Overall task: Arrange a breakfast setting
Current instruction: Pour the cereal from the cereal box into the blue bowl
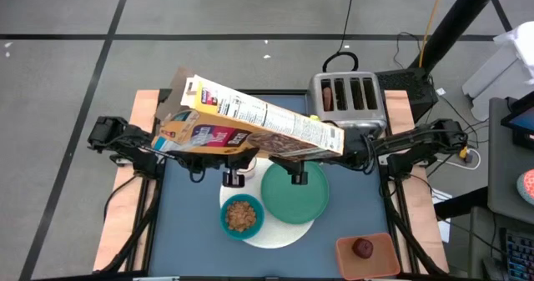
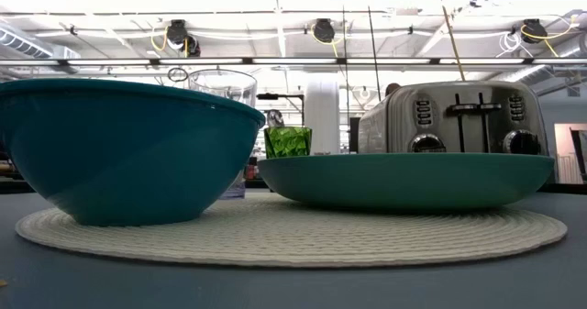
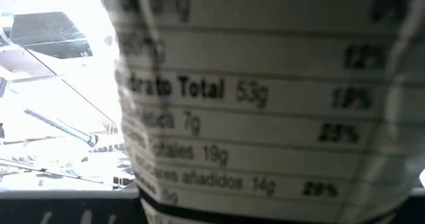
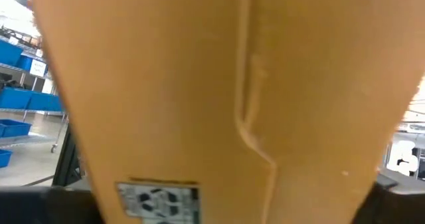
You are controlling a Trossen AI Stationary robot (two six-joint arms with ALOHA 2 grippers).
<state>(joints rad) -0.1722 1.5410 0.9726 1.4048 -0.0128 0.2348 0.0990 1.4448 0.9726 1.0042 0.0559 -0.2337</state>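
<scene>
A cereal box (image 1: 250,118) hangs lengthwise above the table between my two arms, its open flaps toward the table's left. My left gripper (image 1: 249,145) is at the flap end, and the box's nutrition panel (image 3: 265,104) fills its wrist view. My right gripper (image 1: 355,154) is at the box's other end, facing the brown cardboard bottom (image 4: 232,84). Below, a teal bowl (image 1: 242,217) with cereal and a green plate (image 1: 294,191) rest on the white round mat (image 1: 275,233). A small glass (image 1: 234,178) stands under the box. My left gripper holds the cereal box at its flap end (image 1: 179,131), coming from the table's left. The box itself hides the fingers and the exact place of contact. The box is lifted clear of the table, lying lengthwise and slanting across the glass and the plate.
A silver four-slot toaster (image 1: 346,97) stands at the far right, just behind the box's end. An orange-brown tray (image 1: 371,260) with a red fruit (image 1: 363,248) sits at the near right. A green cup (image 2: 288,141) shows behind the plate in the low view.
</scene>
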